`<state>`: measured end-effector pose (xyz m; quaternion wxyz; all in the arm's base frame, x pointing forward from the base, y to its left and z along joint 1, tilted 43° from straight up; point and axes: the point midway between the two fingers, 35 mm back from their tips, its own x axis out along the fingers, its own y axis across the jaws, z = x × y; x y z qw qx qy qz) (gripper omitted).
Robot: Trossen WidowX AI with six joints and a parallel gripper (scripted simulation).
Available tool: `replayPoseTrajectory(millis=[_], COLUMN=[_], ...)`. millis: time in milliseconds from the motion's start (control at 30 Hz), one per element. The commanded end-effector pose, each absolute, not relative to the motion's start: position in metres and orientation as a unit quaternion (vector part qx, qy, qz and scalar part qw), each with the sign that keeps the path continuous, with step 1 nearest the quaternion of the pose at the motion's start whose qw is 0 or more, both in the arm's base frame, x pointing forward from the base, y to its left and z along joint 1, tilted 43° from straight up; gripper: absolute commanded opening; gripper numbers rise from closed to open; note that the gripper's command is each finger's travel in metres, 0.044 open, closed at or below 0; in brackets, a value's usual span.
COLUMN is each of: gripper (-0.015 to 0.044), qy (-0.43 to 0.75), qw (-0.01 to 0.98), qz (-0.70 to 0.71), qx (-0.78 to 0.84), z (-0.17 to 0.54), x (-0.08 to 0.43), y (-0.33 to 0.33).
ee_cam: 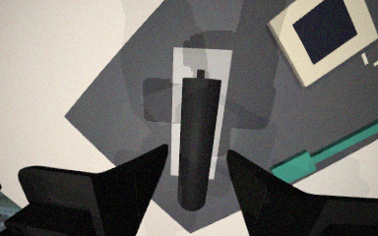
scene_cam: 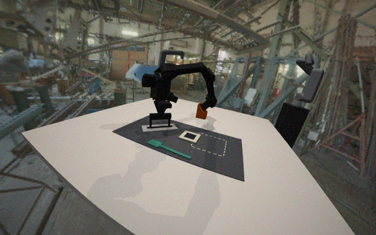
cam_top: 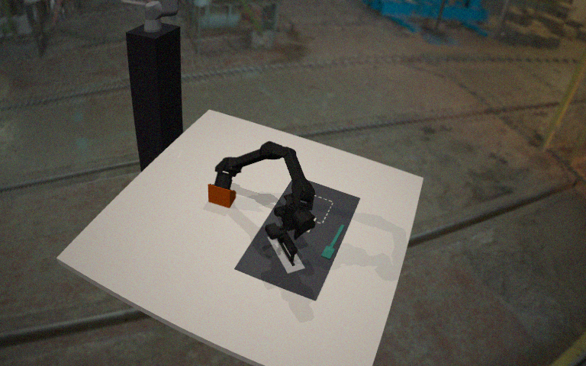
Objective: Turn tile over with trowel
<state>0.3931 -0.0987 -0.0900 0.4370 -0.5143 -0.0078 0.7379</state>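
The small trowel [cam_top: 295,268] [scene_cam: 159,116] [ee_cam: 197,118] has a pale flat blade lying on the dark mat [cam_top: 310,289] [scene_cam: 232,166] [ee_cam: 98,113] and a black bar handle raised above it. My gripper [scene_cam: 161,111] [ee_cam: 197,150] is open and empty, close above the handle; in the wrist view the handle shows between the fingers. The cream tile [scene_cam: 182,136] [ee_cam: 305,74] lies flat with its dark square mark up. It is beside the dashed outline [cam_top: 331,201] [scene_cam: 222,155], with one corner at its edge. The arm mostly hides the tile in the top view.
A teal spatula-like tool [cam_top: 327,252] [scene_cam: 154,143] [ee_cam: 295,167] lies along the mat's long edge. An orange block [cam_top: 220,196] [scene_cam: 200,111] is at the arm's base. A black pedestal [cam_top: 155,86] [scene_cam: 291,122] with a grey jointed device stands beyond the white table [cam_top: 172,258] [scene_cam: 263,194].
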Motion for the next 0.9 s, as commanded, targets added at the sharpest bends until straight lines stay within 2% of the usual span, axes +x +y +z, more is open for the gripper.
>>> replayPoseTrajectory(millis=[0, 133, 267, 433, 867], gripper=[0.027, 0.027, 0.0165, 0.0132, 0.013], qy=[-0.008, -0.008, -0.008, -0.008, -0.008], qw=[0.439, 0.439, 0.439, 0.439, 0.439], qz=[0.739, 0.739, 0.739, 0.739, 0.739], qx=[-0.511, -0.511, -0.511, -0.511, -0.511], z=[-0.0946, -0.0975, -0.0975, -0.0975, -0.0975], x=[0.3912, 0.3906, 0.3906, 0.3906, 0.3906], y=[-0.0924, -0.0897, -0.0897, -0.0897, -0.0897])
